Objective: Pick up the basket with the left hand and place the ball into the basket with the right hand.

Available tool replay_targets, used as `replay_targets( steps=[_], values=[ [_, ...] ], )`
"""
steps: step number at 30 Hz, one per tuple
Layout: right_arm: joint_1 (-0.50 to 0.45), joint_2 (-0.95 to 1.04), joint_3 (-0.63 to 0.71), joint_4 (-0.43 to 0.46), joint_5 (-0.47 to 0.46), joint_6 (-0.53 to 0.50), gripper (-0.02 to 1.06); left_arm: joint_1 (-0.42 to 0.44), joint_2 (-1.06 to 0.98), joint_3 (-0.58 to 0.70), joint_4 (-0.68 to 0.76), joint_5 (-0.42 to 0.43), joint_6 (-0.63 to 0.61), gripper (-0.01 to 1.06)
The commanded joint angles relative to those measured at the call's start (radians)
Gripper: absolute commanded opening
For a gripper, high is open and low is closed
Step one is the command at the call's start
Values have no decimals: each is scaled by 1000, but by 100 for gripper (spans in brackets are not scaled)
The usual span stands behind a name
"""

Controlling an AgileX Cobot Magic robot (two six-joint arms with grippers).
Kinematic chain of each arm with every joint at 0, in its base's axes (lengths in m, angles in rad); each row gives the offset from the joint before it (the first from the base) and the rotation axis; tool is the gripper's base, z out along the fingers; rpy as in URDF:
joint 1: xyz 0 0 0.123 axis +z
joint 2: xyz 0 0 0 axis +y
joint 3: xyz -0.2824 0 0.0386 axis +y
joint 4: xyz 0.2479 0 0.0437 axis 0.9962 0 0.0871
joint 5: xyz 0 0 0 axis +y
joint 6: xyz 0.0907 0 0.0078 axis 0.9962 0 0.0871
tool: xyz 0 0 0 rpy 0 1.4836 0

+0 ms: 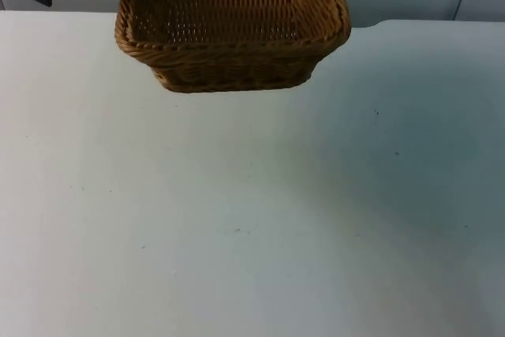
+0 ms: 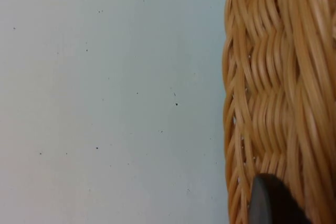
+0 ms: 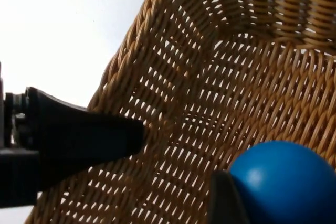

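Over the woven floor of the rectangular tan wicker basket [image 3: 220,103], the round blue ball [image 3: 286,182] is seen in the right wrist view, pressed against one black fingertip [image 3: 226,198] of the right hand [image 3: 181,166]; the other finger is out of sight, and the one that reaches in from the side is the left hand's, so whether the ball is clamped or already let go cannot be told. The ball is inside the basket's walls, above or on its weave; contact with the floor cannot be judged.

Nearest in the top view, the white bench [image 1: 252,219] lies bare. Farther back, the basket is held up off it, tilted, with its rim toward the camera.

At the basket's left rim the left hand [image 2: 273,203] is judged to be clamped on the wicker wall, since one dark fingertip lies directly on the weave in the left wrist view and the basket hangs in the air.

The step in hand is judged to be the release. It is done well if the basket is kept steady and level by the left hand, the ball is lowered close to the weave before the fingers are spread, and the right hand is then lifted straight up, clear of the rim, so that nothing is snagged or tipped.
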Motion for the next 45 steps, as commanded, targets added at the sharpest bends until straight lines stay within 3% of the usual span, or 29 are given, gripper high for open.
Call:
replay_targets(
  steps=[1, 2, 3, 5, 6, 7, 10, 26, 32, 38, 45],
  values=[
    [4, 15, -7, 10, -5, -11, 12, -2, -9, -11, -38, -2, 1, 0],
    [4, 15, -7, 10, -5, -11, 12, -2, -9, -11, -38, -2, 1, 0],
    [4, 19, -7, 10, -5, -13, 19, -2, -9, -11, -38, -2, 1, 0],
    [4, 22, -7, 29, -2, -42, 37, -2, -9, -11, -38, -2, 1, 0],
    [4, 22, -7, 67, 9, -91, 56, -2, -9, -11, -38, -2, 1, 0],
    [4, 22, -7, 67, 9, -91, 56, -2, -9, -11, -38, -2, 1, 0],
    [4, 22, -7, 160, 40, -192, 105, -2, -9, -11, -38, -4, 3, 0],
    [4, 19, -7, 185, 99, -193, 105, -2, -9, -11, -38, -2, 5, 0],
    [-3, -8, -11, 129, 104, -184, 105, -2, -9, -11, -38, 2, 5, 0],
    [-61, -83, -15, 130, 155, -172, 101, -2, -9, -11, -36, 4, 3, 0],
    [-166, -182, -10, 41, 249, -172, 101, -2, -9, -11, -28, 9, 3, 0]
  ],
)
